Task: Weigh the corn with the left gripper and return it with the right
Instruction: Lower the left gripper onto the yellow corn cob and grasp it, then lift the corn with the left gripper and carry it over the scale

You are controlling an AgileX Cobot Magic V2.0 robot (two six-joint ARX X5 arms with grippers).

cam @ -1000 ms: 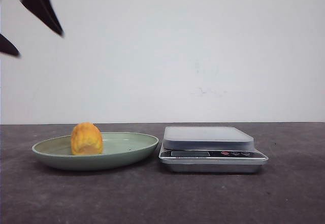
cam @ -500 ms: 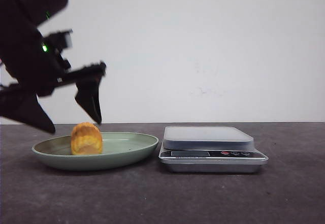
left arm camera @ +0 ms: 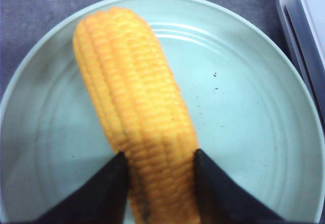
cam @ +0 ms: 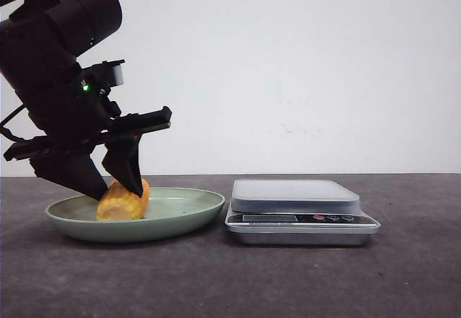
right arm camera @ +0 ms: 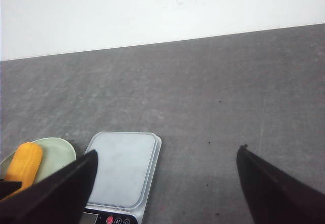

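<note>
Yellow corn (left arm camera: 137,112) lies on your green plate (left arm camera: 254,132). Your left pincer (left arm camera: 157,188) is spread around it, fingers touching. Squeeze, lift, then carry it right to the scale (cam: 299,210).

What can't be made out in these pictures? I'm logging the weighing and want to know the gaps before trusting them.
- Scale display: too small to read in the front view; cut off by the lower edge in the right wrist view.
- Corn: its near end runs off the lower edge in the left wrist view; the left gripper partly covers it in the front view.
- Grip: fingers flank the corn; firm contact cannot be judged.
- Right gripper: only fingertips show.
</note>
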